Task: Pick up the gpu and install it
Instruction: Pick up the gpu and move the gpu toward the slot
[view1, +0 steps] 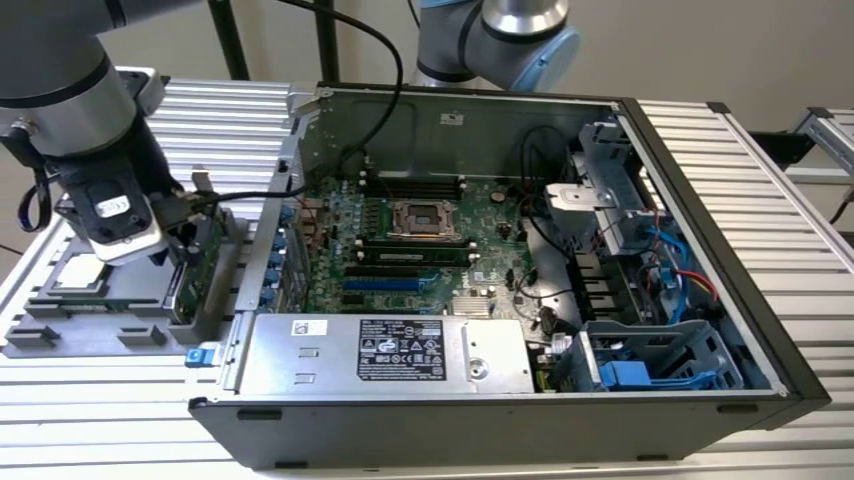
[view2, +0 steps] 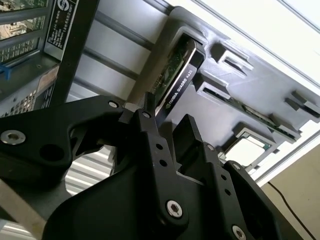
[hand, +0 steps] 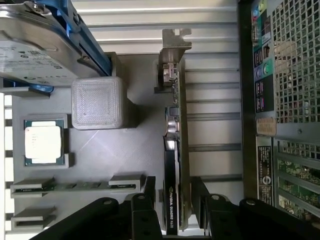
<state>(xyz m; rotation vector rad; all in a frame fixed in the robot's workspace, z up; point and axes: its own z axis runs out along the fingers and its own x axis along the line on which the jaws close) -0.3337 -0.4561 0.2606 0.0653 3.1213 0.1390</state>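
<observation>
Grey tray (hand: 140, 165), graphics card (hand: 172, 160) upright on edge.
Jaws straddled it, parted, not yet gripping; closing squarely and lifting straight up seemed wisest.

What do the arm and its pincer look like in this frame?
The arm has silver-grey tubular links with dark grey joint housings, and a light blue cap on one joint. Black cables loop beside the wrist. The pincer is matt black, built of flat linkage bars with silver screw heads.
</observation>
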